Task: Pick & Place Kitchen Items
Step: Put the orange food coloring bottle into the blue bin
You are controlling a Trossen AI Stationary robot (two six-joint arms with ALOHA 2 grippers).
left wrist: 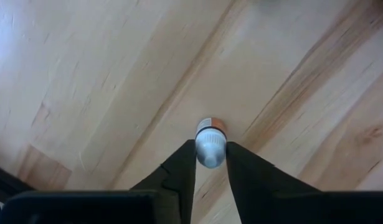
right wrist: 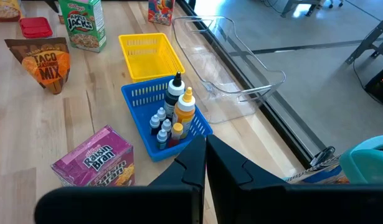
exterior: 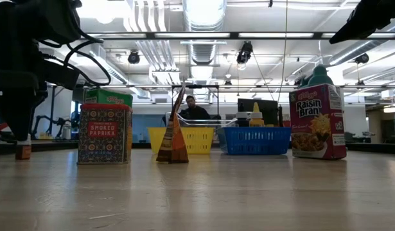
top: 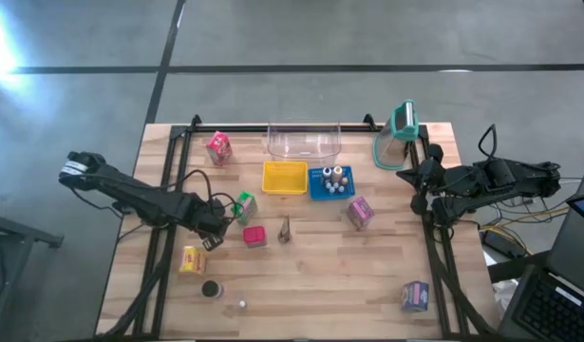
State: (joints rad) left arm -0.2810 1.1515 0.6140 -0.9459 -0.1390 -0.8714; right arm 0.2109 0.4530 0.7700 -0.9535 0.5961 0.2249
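A small bottle (left wrist: 210,140) with a pale grey cap and an orange-brown body stands upright on the wooden table, left of centre. My left gripper (top: 214,237) points straight down over it and is closing on it; the low view shows the bottle (exterior: 22,151) under the dark gripper. My right gripper (right wrist: 205,152) waits shut, high over the table's right edge (top: 410,176). Other kitchen items stand loose: a green carton (top: 244,206), a red box (top: 254,236), a yellow carton (top: 191,258) and a purple carton (top: 360,212). My left gripper is closing on the bottle's pale cap (left wrist: 211,149) with its two fingers (left wrist: 184,163). The fingers come from above, pointing down. The bottle stays upright, its base (exterior: 22,157) on the table.
A yellow basket (top: 284,177), a blue basket (top: 317,190) holding small bottles, a clear bin (top: 303,141) and a teal-lidded jug (top: 398,133) stand at the back. A brown pouch (top: 285,228), a jar with a dark lid (top: 211,289), a white ball (top: 242,304) and a carton (top: 415,295) lie nearer.
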